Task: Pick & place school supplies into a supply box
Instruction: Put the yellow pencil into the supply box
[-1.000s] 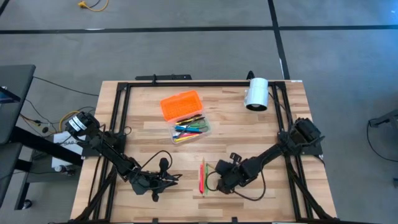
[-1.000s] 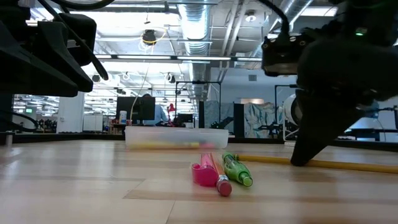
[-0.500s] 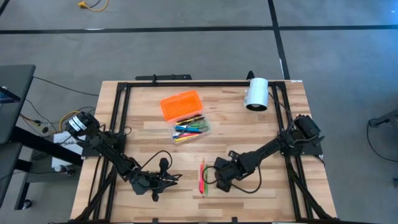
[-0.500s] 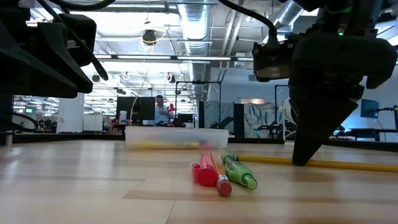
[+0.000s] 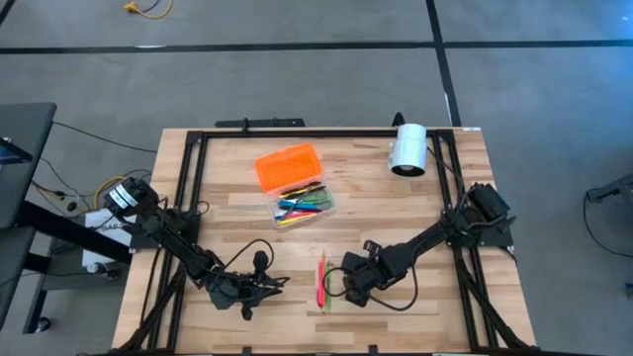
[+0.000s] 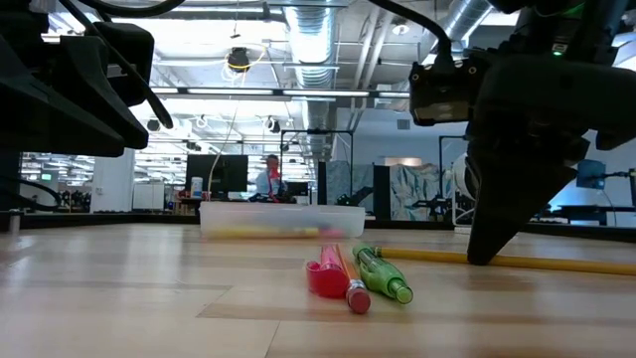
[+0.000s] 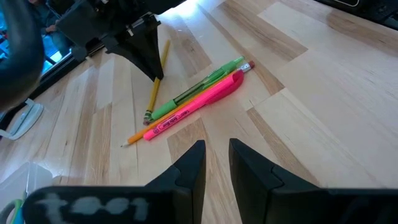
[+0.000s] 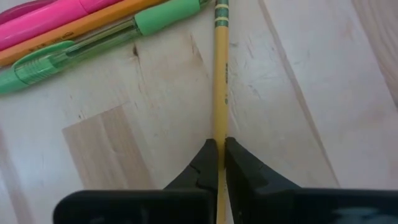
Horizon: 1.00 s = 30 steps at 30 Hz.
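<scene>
My right gripper (image 8: pixel 219 154) stands fingers-down near the table's near edge, shut on a yellow pencil (image 8: pixel 220 74) that lies flat on the wood. Just to its left lie a pink pen (image 6: pixel 326 278), an orange pencil (image 6: pixel 350 283) and a green pen (image 6: pixel 383 273), side by side on the table. The supply box (image 5: pixel 303 205), with its clear base open, holds several pens at mid-table, and its orange lid (image 5: pixel 289 166) lies behind it. My left gripper (image 7: pixel 217 158) hovers left of the pens, with a narrow gap between its fingers and nothing in them. My right gripper pinches the yellow pencil's shaft (image 8: pixel 219 127) around its middle, one finger on each side. The fingers (image 6: pixel 480 254) come from above, pointing steeply down, and lie across the pencil. The whole length of the pencil lies on the table.
A white cylinder (image 5: pixel 407 148) lies on its side at the far right of the table. A black frame (image 5: pixel 193 188) runs along the table's left, far and right sides. Bare wood lies between the pens and the box. A person (image 6: pixel 270 182) shows in the room far behind.
My right arm has shifted slightly toward the table's left, closer to the loose pens, with its fingertips staying at the yellow pencil. The green pen's near end has drifted a little to the right. The pencil still lies flat.
</scene>
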Motion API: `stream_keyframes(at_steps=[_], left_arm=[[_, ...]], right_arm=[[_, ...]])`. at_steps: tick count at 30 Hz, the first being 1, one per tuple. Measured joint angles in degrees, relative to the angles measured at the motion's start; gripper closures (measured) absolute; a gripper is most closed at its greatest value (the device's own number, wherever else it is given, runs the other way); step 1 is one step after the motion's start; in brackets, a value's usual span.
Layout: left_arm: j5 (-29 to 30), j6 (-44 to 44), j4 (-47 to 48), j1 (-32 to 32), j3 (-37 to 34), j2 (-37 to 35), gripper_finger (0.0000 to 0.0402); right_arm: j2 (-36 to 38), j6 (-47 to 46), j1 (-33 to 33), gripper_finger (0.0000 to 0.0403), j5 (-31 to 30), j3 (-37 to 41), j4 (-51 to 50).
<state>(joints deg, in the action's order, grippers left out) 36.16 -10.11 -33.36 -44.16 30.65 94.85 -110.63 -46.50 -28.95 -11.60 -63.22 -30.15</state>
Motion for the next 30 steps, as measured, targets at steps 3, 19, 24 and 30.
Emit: stream_keyframes(at_steps=[3, 19, 24, 30], left_arm=[[0.00, 0.00, 0.00, 0.00, 0.00, 0.00, 0.0340], [0.02, 0.00, 0.00, 0.00, 0.00, 0.00, 0.0340], [0.02, 0.00, 0.00, 0.00, 0.00, 0.00, 0.0340], [0.02, 0.00, 0.02, 0.00, 0.00, 0.00, 0.0340]], right_arm=[[-0.06, -0.02, 0.00, 0.0401, -1.32, 0.00, -0.02], [-0.09, -0.09, 0.04, 0.0401, -3.19, 0.02, -0.28], [-0.28, -0.11, 0.08, 0.0401, -4.38, -1.91, -3.91], [-0.64, -0.33, -0.15, 0.0402, -7.57, -5.28, -12.65]])
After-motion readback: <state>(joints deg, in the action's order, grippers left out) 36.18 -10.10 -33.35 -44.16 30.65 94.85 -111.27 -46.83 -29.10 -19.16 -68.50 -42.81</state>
